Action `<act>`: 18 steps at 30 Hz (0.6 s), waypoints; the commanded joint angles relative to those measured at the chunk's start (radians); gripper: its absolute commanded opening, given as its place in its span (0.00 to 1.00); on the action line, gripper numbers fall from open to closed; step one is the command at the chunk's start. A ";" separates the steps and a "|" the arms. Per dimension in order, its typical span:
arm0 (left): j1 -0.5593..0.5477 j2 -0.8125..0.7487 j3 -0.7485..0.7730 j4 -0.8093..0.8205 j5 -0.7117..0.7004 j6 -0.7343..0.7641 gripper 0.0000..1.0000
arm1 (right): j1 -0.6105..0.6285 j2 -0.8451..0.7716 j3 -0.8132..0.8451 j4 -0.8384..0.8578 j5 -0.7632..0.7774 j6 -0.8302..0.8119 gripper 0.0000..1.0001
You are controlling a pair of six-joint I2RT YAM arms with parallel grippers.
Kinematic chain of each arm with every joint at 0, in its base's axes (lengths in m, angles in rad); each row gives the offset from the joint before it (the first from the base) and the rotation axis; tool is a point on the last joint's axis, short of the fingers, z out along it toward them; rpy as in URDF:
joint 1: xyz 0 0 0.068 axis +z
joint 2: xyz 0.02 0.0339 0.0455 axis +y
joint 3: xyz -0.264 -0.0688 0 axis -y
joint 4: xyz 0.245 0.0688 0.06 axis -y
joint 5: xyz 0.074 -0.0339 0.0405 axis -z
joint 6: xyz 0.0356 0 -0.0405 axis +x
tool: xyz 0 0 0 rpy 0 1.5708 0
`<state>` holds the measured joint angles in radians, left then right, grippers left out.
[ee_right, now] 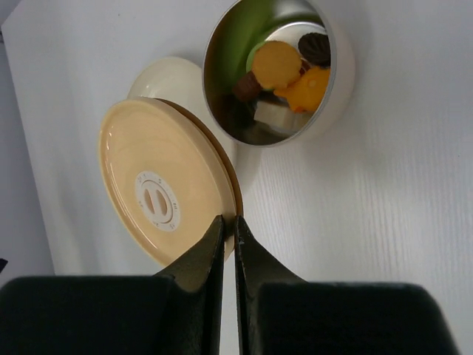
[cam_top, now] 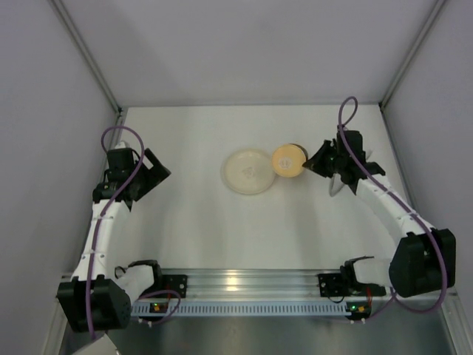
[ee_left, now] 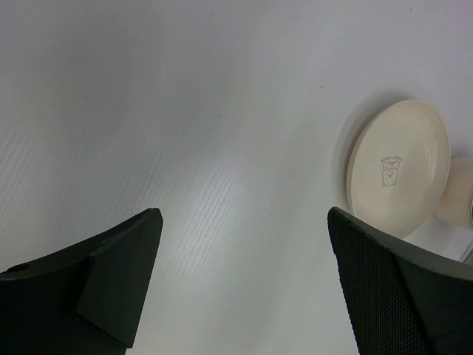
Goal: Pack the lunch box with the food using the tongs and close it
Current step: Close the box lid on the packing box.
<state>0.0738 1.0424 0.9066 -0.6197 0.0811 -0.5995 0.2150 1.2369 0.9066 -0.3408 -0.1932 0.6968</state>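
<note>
The lunch box [ee_right: 341, 70], a small round tin, steel inside and cream outside, stands open on the table. The food [ee_right: 284, 74] lies in it: orange, dark brown and pale pieces. My right gripper [ee_right: 229, 222] is shut on the rim of the round tan lid [ee_right: 159, 185] and holds it tilted just beside the tin. From above, the lid [cam_top: 287, 160] hides most of the tin, with the right gripper [cam_top: 312, 164] at its right edge. My left gripper [ee_left: 244, 222] stands open over bare table, far left [cam_top: 151, 174]. I cannot make out the tongs.
A wide flat cream plate [cam_top: 247, 171] lies just left of the lid, and it shows in the left wrist view [ee_left: 399, 166] and behind the lid [ee_right: 166, 74]. Grey walls close in the table at the back and on both sides.
</note>
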 commanded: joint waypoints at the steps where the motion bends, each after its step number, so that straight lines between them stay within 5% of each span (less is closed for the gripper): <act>1: -0.003 -0.010 0.003 0.049 -0.011 0.010 0.99 | -0.049 0.065 0.084 0.048 -0.026 -0.014 0.00; 18: -0.008 -0.010 0.003 0.046 -0.020 0.014 0.99 | -0.111 0.347 0.248 0.105 -0.002 0.009 0.00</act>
<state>0.0700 1.0424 0.9066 -0.6197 0.0772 -0.5995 0.1200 1.5562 1.0893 -0.3199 -0.2031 0.7021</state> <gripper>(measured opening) 0.985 0.039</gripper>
